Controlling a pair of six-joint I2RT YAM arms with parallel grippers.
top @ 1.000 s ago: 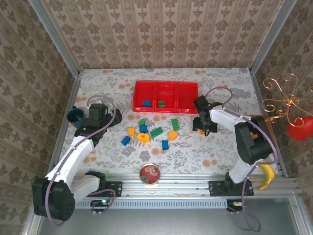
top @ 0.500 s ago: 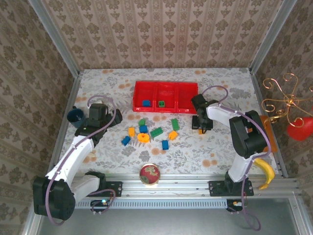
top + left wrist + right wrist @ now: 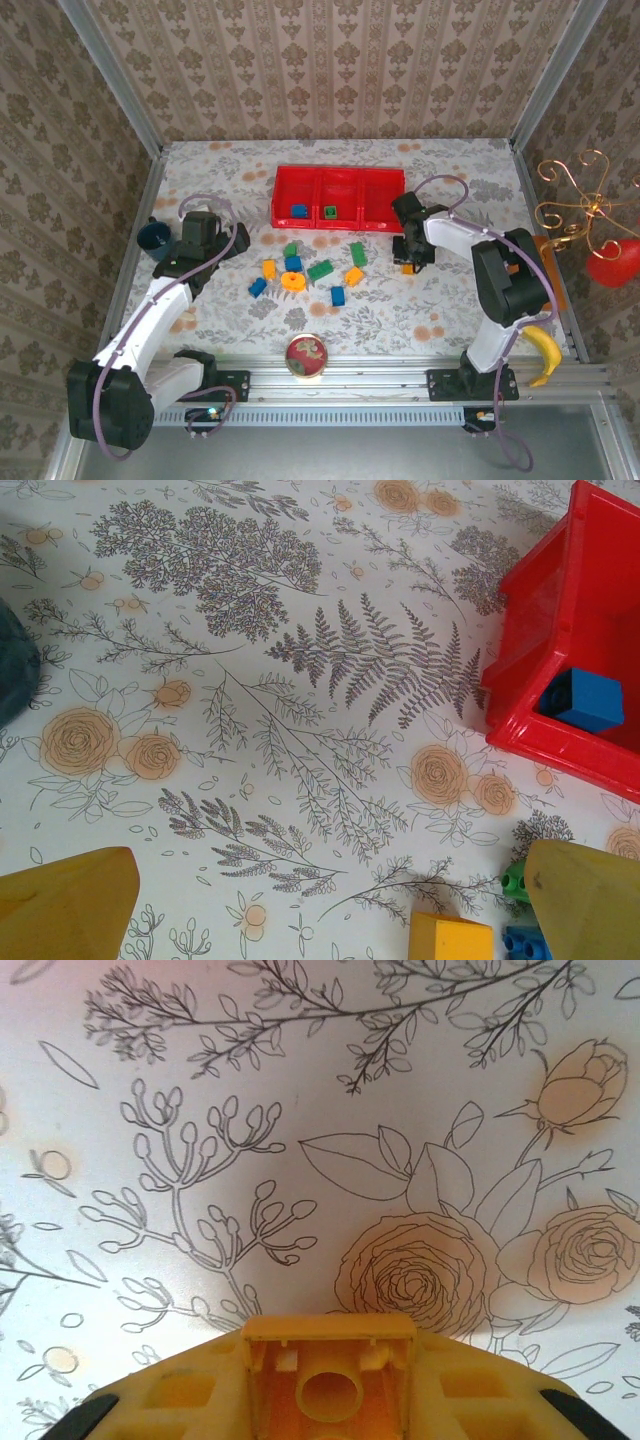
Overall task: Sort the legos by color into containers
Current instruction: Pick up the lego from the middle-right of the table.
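Note:
The red tray stands at the back of the table, with a blue lego in its left compartment and a green lego in the middle one. Several loose legos lie in front of it, among them an orange ring and a green block. Right of them, my right gripper is shut on an orange lego, low over the cloth; the block's hollow underside faces the wrist camera. My left gripper hangs open over bare cloth left of the tray, near an orange block.
A dark blue cup stands just left of the left wrist. A small round dish sits at the near edge. A banana lies at the table's near right corner, and a red ornament on a wire stand is beyond the table's right edge.
The right gripper has closed on the orange lego and its arm has swung slightly left. The left arm has not moved.

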